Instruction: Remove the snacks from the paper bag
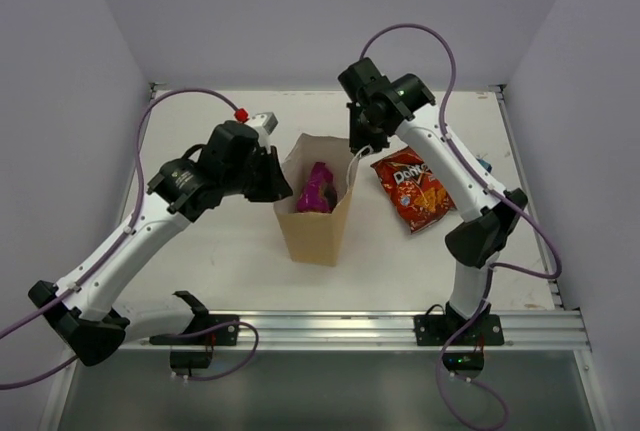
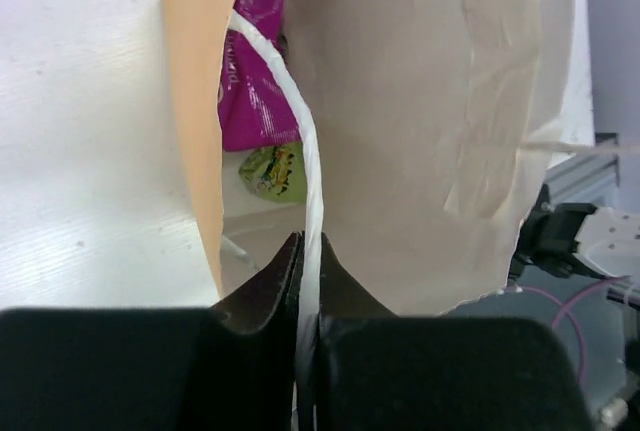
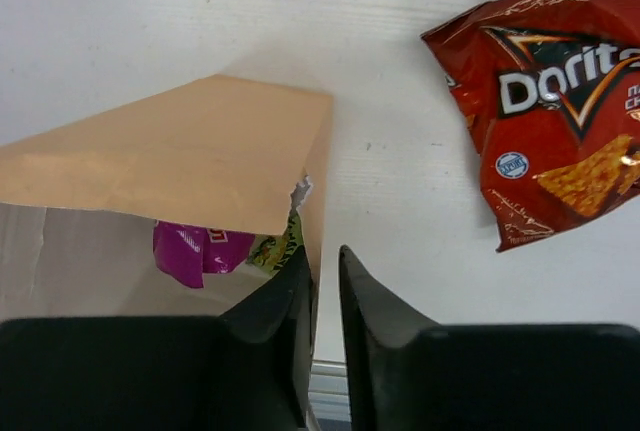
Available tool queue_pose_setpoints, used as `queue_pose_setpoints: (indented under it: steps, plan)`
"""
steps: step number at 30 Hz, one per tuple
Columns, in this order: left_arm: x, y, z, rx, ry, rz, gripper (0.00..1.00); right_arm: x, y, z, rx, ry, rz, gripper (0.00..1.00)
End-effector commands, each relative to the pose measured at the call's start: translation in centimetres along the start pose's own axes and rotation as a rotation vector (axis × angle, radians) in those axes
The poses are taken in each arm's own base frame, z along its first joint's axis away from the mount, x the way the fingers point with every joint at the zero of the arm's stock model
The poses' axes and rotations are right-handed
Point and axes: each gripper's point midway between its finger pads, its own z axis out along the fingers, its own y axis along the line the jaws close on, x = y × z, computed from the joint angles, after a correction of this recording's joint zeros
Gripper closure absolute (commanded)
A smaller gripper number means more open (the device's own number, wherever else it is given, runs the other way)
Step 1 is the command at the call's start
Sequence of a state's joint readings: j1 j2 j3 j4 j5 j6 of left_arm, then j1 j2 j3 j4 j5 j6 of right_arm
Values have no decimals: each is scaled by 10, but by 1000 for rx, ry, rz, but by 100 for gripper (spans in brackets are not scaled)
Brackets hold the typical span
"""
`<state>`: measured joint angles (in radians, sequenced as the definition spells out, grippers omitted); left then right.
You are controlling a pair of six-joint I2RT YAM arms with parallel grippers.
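The tan paper bag (image 1: 312, 236) stands upright mid-table with its mouth open. A purple snack (image 1: 318, 189) sticks up inside it; in the left wrist view this purple packet (image 2: 258, 71) lies over a yellow-green packet (image 2: 275, 171). A red-orange Doritos bag (image 1: 412, 189) lies flat on the table to the right of the paper bag. My left gripper (image 1: 283, 189) is at the bag's left rim, shut on its white cord handle (image 2: 308, 151). My right gripper (image 3: 322, 251) is at the bag's right rim (image 3: 318, 191), slightly open, holding no paper. A bit of a blue packet shows behind my right arm.
White walls close in the table on the left, back and right. A metal rail (image 1: 350, 326) with the arm bases runs along the near edge. Purple cables (image 1: 440, 61) loop above both arms.
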<state>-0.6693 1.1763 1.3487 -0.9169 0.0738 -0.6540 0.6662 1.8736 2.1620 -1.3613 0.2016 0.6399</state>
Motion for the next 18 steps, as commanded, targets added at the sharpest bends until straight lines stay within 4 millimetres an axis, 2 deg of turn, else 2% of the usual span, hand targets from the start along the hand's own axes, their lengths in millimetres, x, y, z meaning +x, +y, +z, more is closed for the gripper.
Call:
queue_pose_setpoints:
  steps: [1, 3, 4, 5, 6, 7, 8, 11, 14, 16, 17, 18]
  plan:
    - [-18, -38, -2, 154, -47, -28, 89, -35, -8, -14, 10, -126, -115, 77]
    - [-31, -54, -10, 222, -97, -16, 69, -42, -11, -17, 21, -154, -143, 55]
    - [-40, -61, -18, 247, -131, -6, 60, -45, -11, -20, 22, -169, -147, 32]
    - [-46, -65, -23, 263, -157, 3, 44, -51, -12, -26, 21, -193, -150, 22]
    - [-54, -71, -31, 287, -198, 18, 35, -53, -13, -32, 17, -206, -146, 15]
    - [-63, -76, -39, 303, -232, 43, 29, -54, -13, -37, 16, -214, -144, 2]
    - [-67, -79, -42, 309, -246, 53, 20, -58, -13, -46, 6, -236, -131, 1]
    - [-74, -80, -47, 296, -259, 81, 16, -55, -18, -70, -15, -253, -96, 1]
    - [-80, -66, -48, 210, -283, 85, 16, -47, -15, -97, -81, -267, -91, 1]
    - [-84, -52, -47, 134, -303, 87, 15, -42, -6, -122, -148, -312, -93, 1]
    - [-77, -46, -43, 107, -267, 93, 15, -41, -2, -131, -167, -333, -87, 1]
    - [-79, -39, -40, 67, -274, 105, 15, -36, 9, -143, -198, -358, -105, 1]
